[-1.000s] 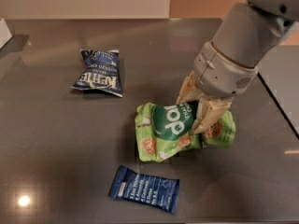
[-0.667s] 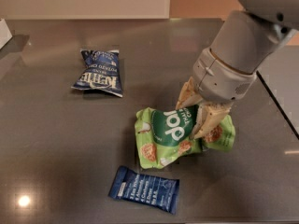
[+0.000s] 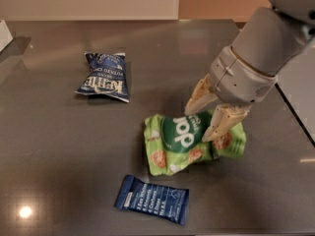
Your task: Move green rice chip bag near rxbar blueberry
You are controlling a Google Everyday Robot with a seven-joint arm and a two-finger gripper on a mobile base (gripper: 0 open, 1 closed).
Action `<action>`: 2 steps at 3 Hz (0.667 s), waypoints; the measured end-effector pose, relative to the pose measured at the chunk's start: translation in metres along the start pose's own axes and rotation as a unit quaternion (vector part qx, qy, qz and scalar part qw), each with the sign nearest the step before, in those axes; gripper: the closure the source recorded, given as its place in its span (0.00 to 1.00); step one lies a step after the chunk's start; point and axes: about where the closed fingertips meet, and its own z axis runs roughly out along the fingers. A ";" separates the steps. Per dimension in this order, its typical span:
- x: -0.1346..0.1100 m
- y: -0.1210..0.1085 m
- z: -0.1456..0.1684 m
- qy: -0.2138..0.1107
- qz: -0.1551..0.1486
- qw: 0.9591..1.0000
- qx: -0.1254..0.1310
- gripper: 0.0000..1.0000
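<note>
The green rice chip bag [image 3: 184, 141] lies crumpled on the dark table, its dark green circle facing up. The rxbar blueberry [image 3: 152, 199], a flat dark blue wrapper with white text, lies just in front of it to the left, a small gap apart. My gripper [image 3: 198, 124] hovers over the bag's upper right part. Its tan fingers [image 3: 219, 122] are spread apart and do not pinch the bag.
A dark blue Kettle chip bag [image 3: 104, 76] lies at the back left. The table's right edge [image 3: 295, 112] runs close behind my arm. A white object [image 3: 4, 33] sits at the far left edge.
My fingers have spread and let go of the green bag. The bag has settled on the table, and the arm has drawn slightly up and to the right.
</note>
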 end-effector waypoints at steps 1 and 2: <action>-0.001 -0.001 0.001 0.000 -0.001 1.000 0.002 0.00; -0.001 -0.001 0.001 0.000 -0.001 1.000 0.002 0.00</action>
